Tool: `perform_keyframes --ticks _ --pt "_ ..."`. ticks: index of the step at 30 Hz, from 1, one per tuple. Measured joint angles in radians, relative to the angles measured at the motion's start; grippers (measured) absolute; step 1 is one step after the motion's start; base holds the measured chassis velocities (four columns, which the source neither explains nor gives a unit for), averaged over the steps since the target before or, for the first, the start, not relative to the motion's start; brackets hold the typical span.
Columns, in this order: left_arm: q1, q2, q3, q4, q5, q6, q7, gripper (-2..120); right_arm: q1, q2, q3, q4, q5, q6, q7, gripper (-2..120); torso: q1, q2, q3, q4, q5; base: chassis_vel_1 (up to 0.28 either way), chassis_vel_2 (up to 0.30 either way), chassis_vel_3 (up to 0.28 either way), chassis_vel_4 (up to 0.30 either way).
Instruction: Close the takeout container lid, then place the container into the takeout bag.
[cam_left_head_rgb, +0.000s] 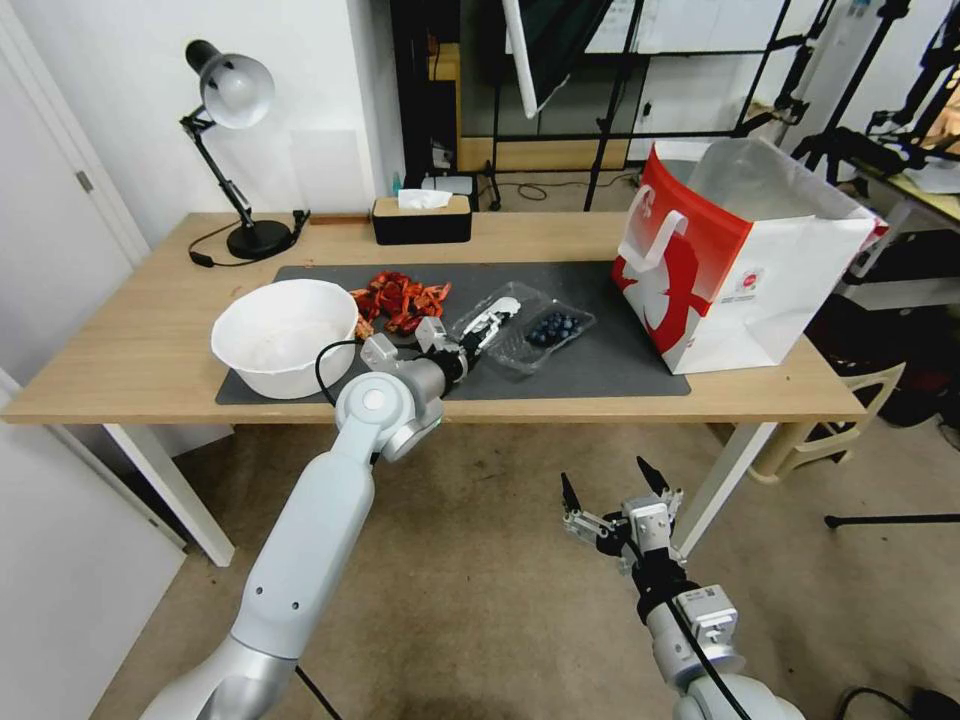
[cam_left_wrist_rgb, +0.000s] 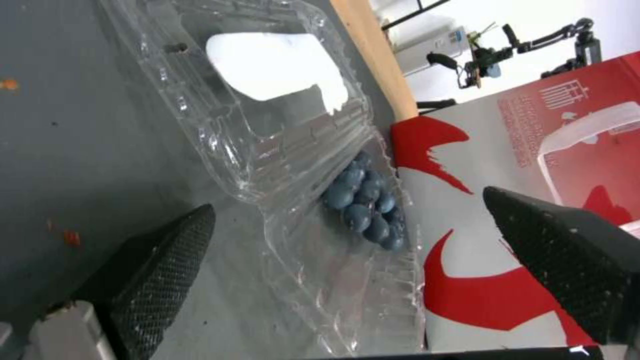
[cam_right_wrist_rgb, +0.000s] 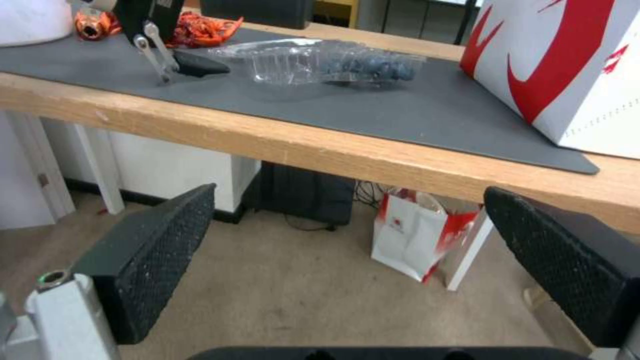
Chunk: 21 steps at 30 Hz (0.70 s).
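The takeout container (cam_left_head_rgb: 548, 332) lies open on the grey mat, with dark blueberries (cam_left_wrist_rgb: 363, 207) in its clear tray. Its lid (cam_left_head_rgb: 497, 308), bearing a white label (cam_left_wrist_rgb: 270, 65), is folded back beside the tray on the bowl side. My left gripper (cam_left_head_rgb: 478, 337) is low over the mat at the lid's near edge. It is open, its fingers (cam_left_wrist_rgb: 160, 260) spread on either side of the clamshell without touching it. The red-and-white takeout bag (cam_left_head_rgb: 745, 262) stands open-topped to the right of the container. My right gripper (cam_left_head_rgb: 603, 472) hangs open below the table's front edge.
A white bowl (cam_left_head_rgb: 285, 335) sits left of my left arm, with a pile of red pieces (cam_left_head_rgb: 400, 298) to its right. A black tissue box (cam_left_head_rgb: 421, 218) and a desk lamp (cam_left_head_rgb: 235, 100) stand at the back. A small bag (cam_right_wrist_rgb: 413, 235) rests on the floor under the table.
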Motion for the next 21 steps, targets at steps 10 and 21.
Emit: perform_keyframes --ticks 10,21 --pt "-0.007 -0.018 0.003 0.016 0.000 -0.011 0.005 100 -0.001 0.000 0.003 -0.012 0.001 0.009 0.000 100 0.000 0.000 0.000 0.0000 0.0000 0.000 0.000 0.000 0.000" --pt "-0.011 -0.039 0.007 0.022 -0.020 -0.039 0.032 100 -0.005 0.000 0.003 -0.019 0.001 0.019 0.001 100 0.000 0.000 0.000 0.0000 0.0001 0.000 0.000 0.000 0.000"
